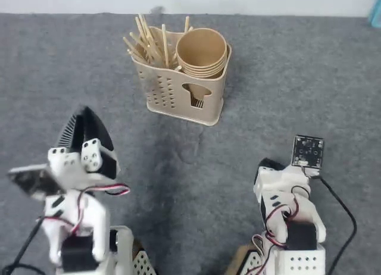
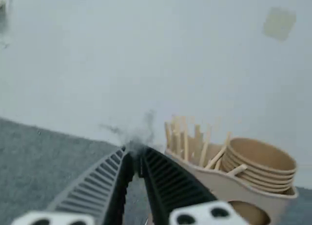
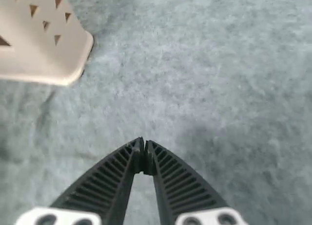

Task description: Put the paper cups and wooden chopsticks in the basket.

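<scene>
Beige plastic made the one basket (image 1: 172, 90) on the grey carpet (image 1: 297, 78) in the high view. It held one stack of paper cups (image 1: 201, 49), about four rims, and a bunch of wooden chopsticks (image 1: 149, 40) too crowded to count. The left gripper (image 1: 85, 111) was well apart from it. The left wrist view showed that gripper's fingers pressed together, holding nothing. In the right wrist view, the right gripper (image 3: 143, 146) was closed too, empty, over carpet near a basket corner.

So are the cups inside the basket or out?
Inside. The paper cups sit stacked upright in the basket, beside the chopsticks.
</scene>
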{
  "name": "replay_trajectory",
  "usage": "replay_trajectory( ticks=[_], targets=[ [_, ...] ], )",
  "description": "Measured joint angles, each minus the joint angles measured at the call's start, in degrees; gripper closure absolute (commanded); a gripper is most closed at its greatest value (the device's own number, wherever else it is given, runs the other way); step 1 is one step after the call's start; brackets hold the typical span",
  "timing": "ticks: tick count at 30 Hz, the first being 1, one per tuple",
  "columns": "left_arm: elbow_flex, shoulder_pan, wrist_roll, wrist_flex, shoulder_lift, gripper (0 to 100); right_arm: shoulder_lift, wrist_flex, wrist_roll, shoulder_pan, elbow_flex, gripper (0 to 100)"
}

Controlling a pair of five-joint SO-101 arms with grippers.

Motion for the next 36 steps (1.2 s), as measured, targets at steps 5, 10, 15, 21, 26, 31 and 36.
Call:
replay_trajectory(
  ticks=[5,10,15,21,26,31,36],
  targets=[
    [12.40,-0.53,-0.70,0.44,-0.18,99,0.00,1.67,3.43,0.09,2.99,99.1],
    [21.89,-0.79,-5.89,-0.44,-0.18,99,0.35,2.90,4.31,0.53,6.51,99.1],
    [22.59,-2.11,-10.46,7.65,-0.18,99,0.26,6.33,4.31,0.35,6.51,99.1],
    [22.68,-4.04,-14.24,18.29,-0.18,99,0.26,7.91,4.57,0.35,6.51,99.1],
    [22.68,-6.15,-15.21,24.44,-0.18,99,0.26,7.91,4.66,0.35,7.65,99.1],
    [22.68,-6.51,-14.95,26.55,-0.18,99,0.44,7.91,4.75,0.35,7.74,99.1],
    [22.68,-6.51,-14.95,26.55,-0.18,99,0.44,7.91,4.75,0.35,7.74,99.1]
  ],
)
